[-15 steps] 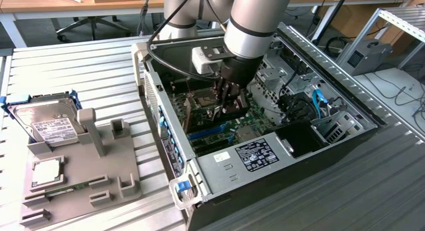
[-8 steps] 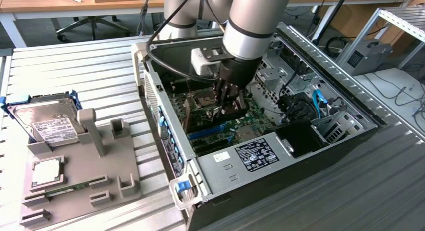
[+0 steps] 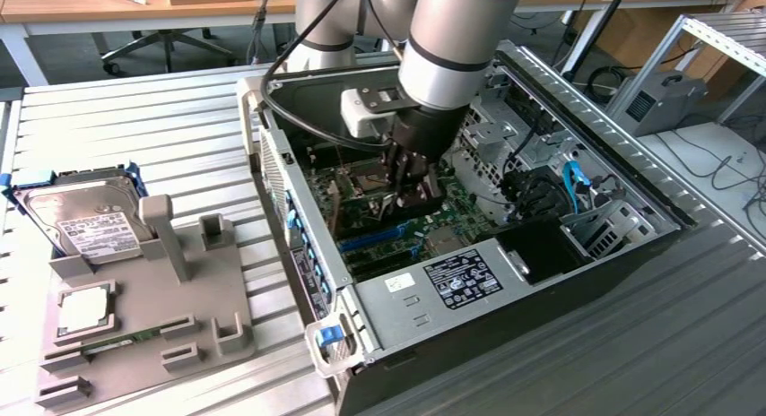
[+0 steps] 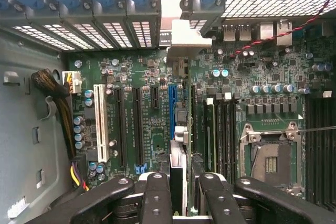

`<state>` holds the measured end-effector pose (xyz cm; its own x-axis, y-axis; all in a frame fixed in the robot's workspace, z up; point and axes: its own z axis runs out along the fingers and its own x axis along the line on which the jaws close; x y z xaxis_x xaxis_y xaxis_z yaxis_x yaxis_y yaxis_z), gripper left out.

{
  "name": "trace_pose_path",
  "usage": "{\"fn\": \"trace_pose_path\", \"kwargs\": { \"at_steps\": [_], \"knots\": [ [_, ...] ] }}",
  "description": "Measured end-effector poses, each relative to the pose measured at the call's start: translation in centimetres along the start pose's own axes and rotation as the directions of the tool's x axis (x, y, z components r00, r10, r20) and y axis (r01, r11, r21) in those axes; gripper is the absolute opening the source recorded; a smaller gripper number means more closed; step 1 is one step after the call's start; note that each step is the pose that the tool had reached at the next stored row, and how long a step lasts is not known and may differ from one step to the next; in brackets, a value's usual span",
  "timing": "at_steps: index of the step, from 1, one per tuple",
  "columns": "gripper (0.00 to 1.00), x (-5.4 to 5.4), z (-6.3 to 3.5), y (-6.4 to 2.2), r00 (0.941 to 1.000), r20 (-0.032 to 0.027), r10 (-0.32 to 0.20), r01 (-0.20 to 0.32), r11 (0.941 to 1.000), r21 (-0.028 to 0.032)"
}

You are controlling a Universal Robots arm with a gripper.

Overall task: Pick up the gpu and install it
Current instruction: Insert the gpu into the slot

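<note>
In the exterior view, the gripper (image 3: 413,196) is reaching down into the open case (image 3: 598,281), holding the gpu (image 3: 419,201) edge-on just above the motherboard (image 3: 396,237).

In the wrist view, the fingers (image 4: 157,198) are clamping the gpu (image 4: 178,166), its bracket (image 4: 186,34) pointing toward the rear slot openings, its long axis running along the blue slot (image 4: 171,111) directly beneath.

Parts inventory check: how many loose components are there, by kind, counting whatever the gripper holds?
gpu, in the gripper: 1
hard drive: 1
square silver chip: 1
memory stick: 1
Total: 4
</note>
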<state>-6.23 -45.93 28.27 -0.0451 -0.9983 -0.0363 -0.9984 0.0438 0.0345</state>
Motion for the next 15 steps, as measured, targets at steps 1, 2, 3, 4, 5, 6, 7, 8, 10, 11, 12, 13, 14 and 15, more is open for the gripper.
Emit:
{"fn": "trace_pose_path", "kwargs": {
  "at_steps": [1, 2, 3, 4, 5, 6, 7, 8, 10, 11, 12, 13, 14, 15],
  "knots": [
    [0.26, 0.0, 0.01, 0.05, 1.0, 0.0, 0.0, 0.0, 1.0, 0.0],
    [0.26, 0.01, 0.02, 0.07, 1.0, 0.0, 0.0, 0.0, 1.0, 0.0],
    [0.26, 0.01, 0.04, 0.11, 1.0, 0.0, 0.0, 0.0, 1.0, 0.0],
    [0.26, 0.01, 0.05, 0.13, 1.0, 0.0, 0.0, 0.0, 1.0, 0.0],
    [0.26, 0.01, 0.08, 0.18, 1.0, 0.0002, 0.0, 0.0, 1.0, 0.0001],
    [0.26, 0.02, 0.1, 0.23, 1.0, 0.0001, 0.0, 0.0, 1.0, 0.0001],
    [0.26, 0.02, 0.13, 0.28, 1.0, 0.0002, 0.0, 0.0, 1.0, 0.0],
    [0.26, 0.02, 0.15, 0.32, 1.0, 0.0002, 0.0, 0.0, 1.0, 0.0001],
    [0.26, 0.03, 0.22, 0.41, 1.0, 0.0001, 0.0, 0.0, 1.0, 0.0],
    [0.26, 0.03, 0.25, 0.46, 1.0, 0.0001, 0.0, 0.0, 1.0, 0.0],
    [0.26, 0.04, 0.29, 0.52, 1.0, 0.0, 0.0, 0.0, 1.0, 0.0],
    [0.26, 0.04, 0.34, 0.59, 1.0, 0.0001, 0.0, 0.0, 1.0, 0.0],
    [0.26, 0.05, 0.38, 0.68, 1.0, 0.0, 0.0, 0.0, 1.0, 0.0],
    [0.26, 0.05, 0.42, 0.77, 1.0, 0.0001, 0.0, 0.0, 1.0, 0.0]
  ]
}}
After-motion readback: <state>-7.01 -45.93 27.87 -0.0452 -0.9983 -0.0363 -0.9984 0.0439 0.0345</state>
